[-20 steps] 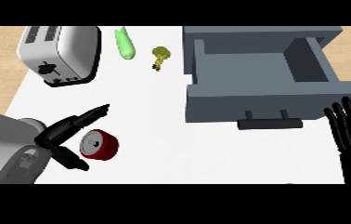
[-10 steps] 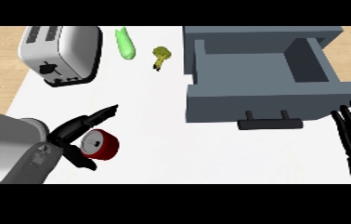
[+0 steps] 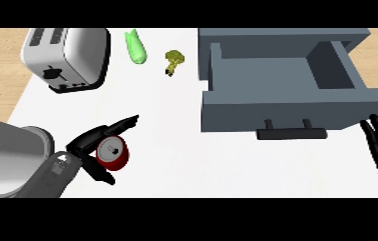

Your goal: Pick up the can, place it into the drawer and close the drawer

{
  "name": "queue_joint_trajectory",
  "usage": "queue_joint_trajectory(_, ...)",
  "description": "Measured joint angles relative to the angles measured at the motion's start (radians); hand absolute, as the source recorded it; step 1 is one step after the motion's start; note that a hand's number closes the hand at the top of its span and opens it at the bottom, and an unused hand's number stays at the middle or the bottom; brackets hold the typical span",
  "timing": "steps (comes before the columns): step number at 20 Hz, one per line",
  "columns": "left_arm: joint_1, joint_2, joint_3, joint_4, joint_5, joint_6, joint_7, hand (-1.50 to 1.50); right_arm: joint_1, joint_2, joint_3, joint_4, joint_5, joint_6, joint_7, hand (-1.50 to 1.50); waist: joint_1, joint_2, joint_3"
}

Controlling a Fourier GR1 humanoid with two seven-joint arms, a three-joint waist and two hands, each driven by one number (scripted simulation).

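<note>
1. Since the earlier frames the left hand (image 3: pixel 94 147) has been brought closer over the can (image 3: pixel 112 153), and the right hand (image 3: pixel 368 140) has been drawn back toward the right edge, where only thin dark fingers show.
2. The can is seen standing upright on the counter (image 3: pixel 192 170), red-walled with a pale end face turned up, at about 8 o'clock from the view's middle.
3. The left hand is spread round the can: one finger is stretched out toward 2 o'clock past the can's top, and another is bent down at 6 o'clock beside it. The can is bracketed but not yet seen to be clasped or raised.
4. Of the right hand too little is shown to tell whether it is spread or curled.
5. The drawer (image 3: pixel 280 85) is pulled open at about 2 o'clock from the can, well apart from it, with its handle (image 3: pixel 291 133) facing 6 o'clock.
6. A toaster (image 3: pixel 68 58) stands at 11 o'clock from the can; a green vegetable (image 3: pixel 135 52) and a small yellowish item (image 3: pixel 173 61) lie between the toaster and the drawer.
7. The step in hand is judged to be the grasp, so the task is at its start.
8. Next, the fingers should be closed on the can, the can lifted and carried toward 2 o'clock over the drawer's front wall, released inside, and the handle then pushed toward 12 o'clock.
</note>
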Motion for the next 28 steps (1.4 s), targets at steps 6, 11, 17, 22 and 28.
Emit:
queue_joint_trajectory(6,0.001,-0.011,-0.037,-0.013,0.0,0.004,-0.009,-1.5,0.02,0.006,-0.004,-0.025,-0.012,0.007,0.009,-1.5,0.003,-0.001,0.0)
queue_joint_trajectory(11,0.001,-0.02,-0.061,-0.04,0.013,0.0,-0.008,1.5,-0.004,0.021,0.014,-0.045,0.006,-0.017,0.044,-1.5,0.008,-0.002,0.001)
queue_joint_trajectory(17,0.021,-0.023,-0.083,-0.082,0.066,-0.043,0.029,1.5,0.006,0.015,-0.008,-0.038,-0.015,-0.004,0.033,-1.5,0.01,-0.003,0.002)
queue_joint_trajectory(22,0.045,-0.028,-0.106,-0.155,0.115,-0.073,0.074,1.5,0.031,0.012,-0.025,-0.051,-0.033,0.012,0.022,-1.5,0.012,-0.005,0.002)
queue_joint_trajectory(28,0.074,-0.07,0.078,-0.182,0.305,0.079,0.198,1.5,0.056,0.016,-0.046,-0.057,-0.04,0.014,0.01,-1.5,0.034,-0.007,0.002)
